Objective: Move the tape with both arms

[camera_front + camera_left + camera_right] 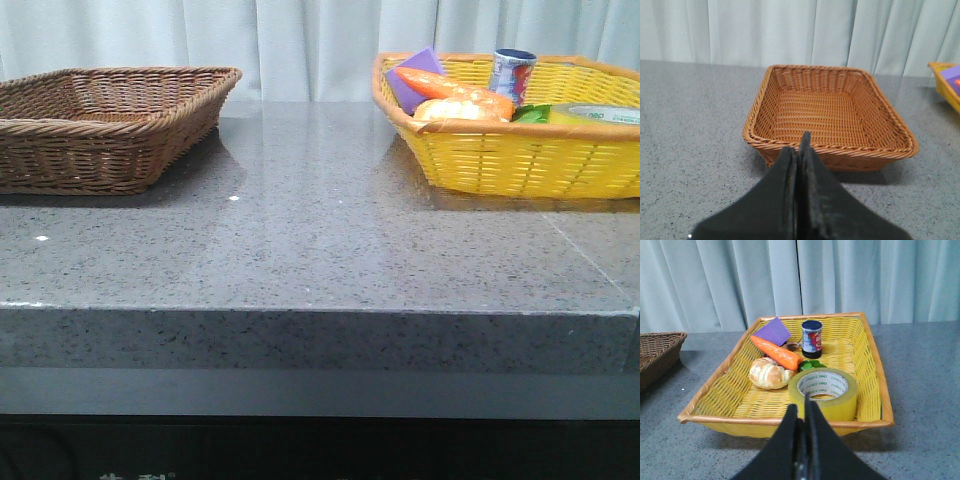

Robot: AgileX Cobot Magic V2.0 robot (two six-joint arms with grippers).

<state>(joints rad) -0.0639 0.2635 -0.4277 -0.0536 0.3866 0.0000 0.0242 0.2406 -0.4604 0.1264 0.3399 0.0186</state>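
Yellow tape point(823, 392) lay flat at the near end of the yellow basket point(875, 360), core up, ready for pickup. Right gripper point(801, 412) faced it, closed and empty; left gripper point(799, 150), likewise closed, faced the brown basket point(790, 145).

Speckled grey table point(320, 240), two baskets point(105, 125) point(520, 150)

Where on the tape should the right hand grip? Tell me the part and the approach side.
Grip the tape's wall, one finger inside the core hole and one outside. Come from above: it lies flat, hole up, in the yellow basket's near corner. The right hand looks shut, so open it first.
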